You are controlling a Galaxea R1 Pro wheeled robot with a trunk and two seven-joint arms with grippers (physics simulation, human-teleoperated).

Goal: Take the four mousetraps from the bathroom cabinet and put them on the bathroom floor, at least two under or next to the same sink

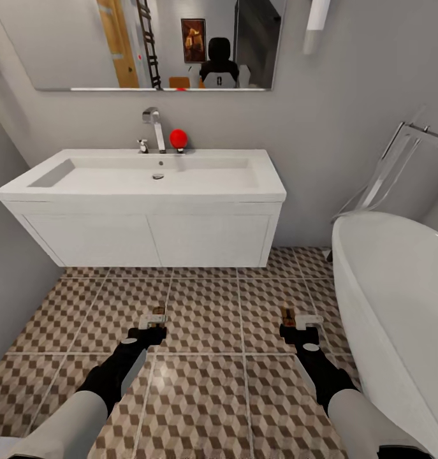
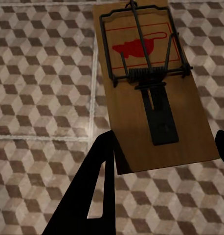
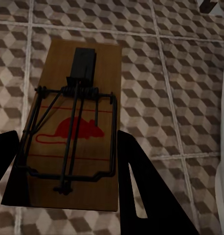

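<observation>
Each of my grippers holds a mousetrap over the bathroom floor (image 1: 206, 319), in front of the white sink (image 1: 148, 175). The left gripper (image 1: 153, 326) is shut on a tan wooden mousetrap (image 2: 151, 93) with dark wire and a red mouse mark; its fingers (image 2: 100, 191) clamp the board's near end. The right gripper (image 1: 296, 328) is shut on a second mousetrap (image 3: 75, 132), its fingers (image 3: 136, 181) at the board's long sides. Both traps hang above the cube-pattern tiles (image 2: 38, 78). The cabinet is in view.
A white wall-hung vanity (image 1: 148, 239) carries the sink, with a chrome tap (image 1: 155, 127) and a red ball (image 1: 178, 138) behind it. A white bathtub (image 1: 397, 299) fills the right side. A grey wall stands at the left. A mirror (image 1: 155, 41) hangs above.
</observation>
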